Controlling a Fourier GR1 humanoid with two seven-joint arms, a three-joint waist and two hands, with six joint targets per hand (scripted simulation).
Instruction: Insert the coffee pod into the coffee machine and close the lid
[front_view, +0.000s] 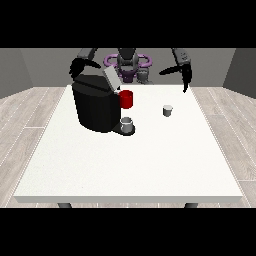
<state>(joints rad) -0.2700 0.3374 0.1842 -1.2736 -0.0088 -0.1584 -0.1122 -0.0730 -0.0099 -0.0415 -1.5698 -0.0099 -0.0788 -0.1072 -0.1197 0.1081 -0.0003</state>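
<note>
White table (150, 165), coffee pod (168, 110) well apart from both hands, finger state unclear

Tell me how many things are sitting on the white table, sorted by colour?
Black: 1, the coffee machine with its lid raised
Red: 0, just the machine's pod holder
Grey: 2, a cup on the machine's base and a small coffee pod standing apart on the table
Total: 3

Coffee pod (168, 110) apart from coffee machine (95, 106)
</note>
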